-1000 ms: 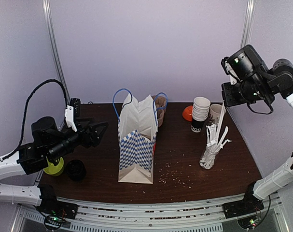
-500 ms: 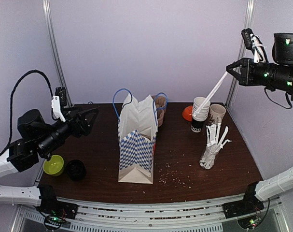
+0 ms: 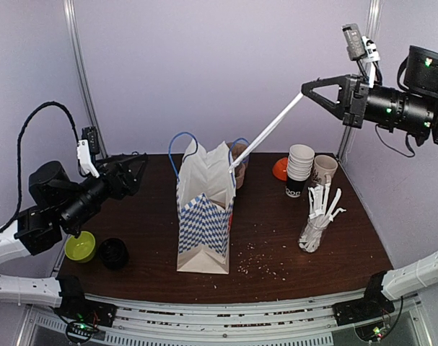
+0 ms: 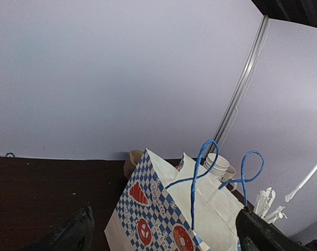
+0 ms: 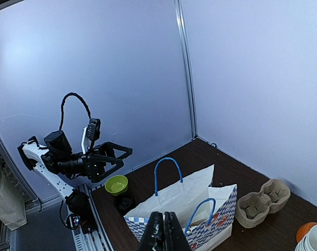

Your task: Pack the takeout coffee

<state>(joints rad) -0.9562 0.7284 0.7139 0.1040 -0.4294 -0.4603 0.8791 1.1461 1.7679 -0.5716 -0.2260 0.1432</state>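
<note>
A small black bowl stands at the table's front left; it also appears in the right wrist view. A brown pulp carrier tray (image 3: 239, 153) sits behind the checked paper bag (image 3: 203, 223). High at the right, my right gripper (image 3: 309, 90) is shut on a long white wrapped straw (image 3: 265, 130) that slants down to the bag's open top. My left gripper (image 3: 139, 171) hovers open left of the bag, holding nothing. In the left wrist view the bag (image 4: 163, 219) stands between its spread fingers (image 4: 74, 232).
A green bowl (image 3: 80, 246) sits beside the black bowl. To the right of the bag stand a stack of paper cups (image 3: 299, 169), an orange object (image 3: 279, 168) and a glass of wrapped straws (image 3: 316, 223). Crumbs lie on the dark table (image 3: 276, 252).
My right gripper lifted a straw from the glass and swung it left; its lower end now reaches the bag's mouth. My left gripper rose, drew back and opened slightly wider.
</note>
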